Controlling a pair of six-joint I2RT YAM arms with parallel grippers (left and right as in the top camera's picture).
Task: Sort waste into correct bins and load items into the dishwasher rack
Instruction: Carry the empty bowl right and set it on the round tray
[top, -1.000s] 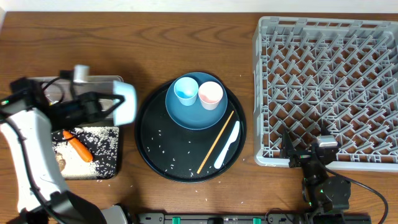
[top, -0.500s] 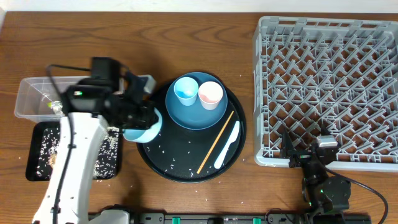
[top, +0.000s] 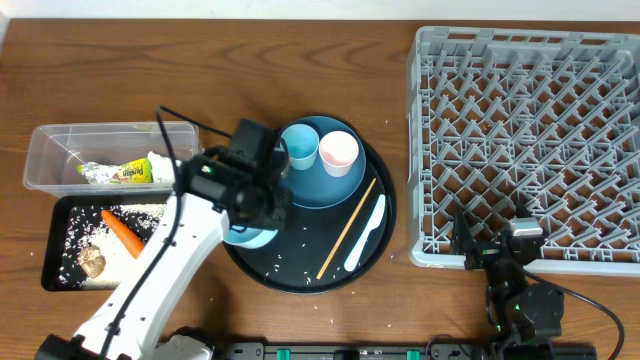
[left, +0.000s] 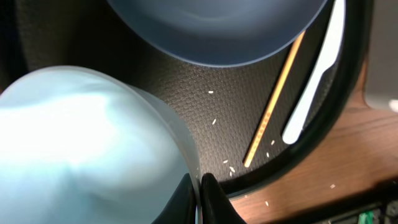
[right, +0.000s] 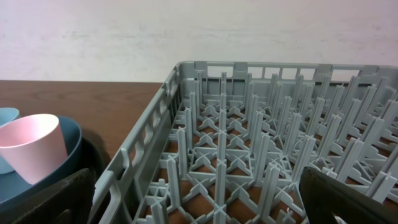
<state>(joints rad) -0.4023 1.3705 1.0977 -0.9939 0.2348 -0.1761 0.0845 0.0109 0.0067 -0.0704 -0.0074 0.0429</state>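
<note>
My left gripper (top: 256, 213) (left: 200, 186) is shut on the rim of the light-blue bowl (top: 245, 237) (left: 81, 143) and holds it over the left part of the round black tray (top: 290, 268). The dark-blue plate (top: 312, 186) carries the light-blue cup (top: 298, 146) and the pink cup (top: 339, 152). The chopstick (top: 347, 228) and white utensil (top: 366, 232) lie on the round tray. The clear tub (top: 40, 165) holds the wrapper (top: 125, 172). The black tray (top: 58, 275) holds the carrot (top: 125, 232), brown lump (top: 92, 262) and rice. My right gripper (top: 500, 262) (right: 199, 208) is open.
The grey rack (top: 530, 140) (right: 224, 155) fills the right side, and my right gripper sits at its front edge. Rice grains are scattered on the round tray (left: 230, 93) and on the wood in front of it.
My left arm has swung right with the bowl, from above the bins to above the round tray. The carrot, lump and rice now show on the black tray. The right arm has not moved.
</note>
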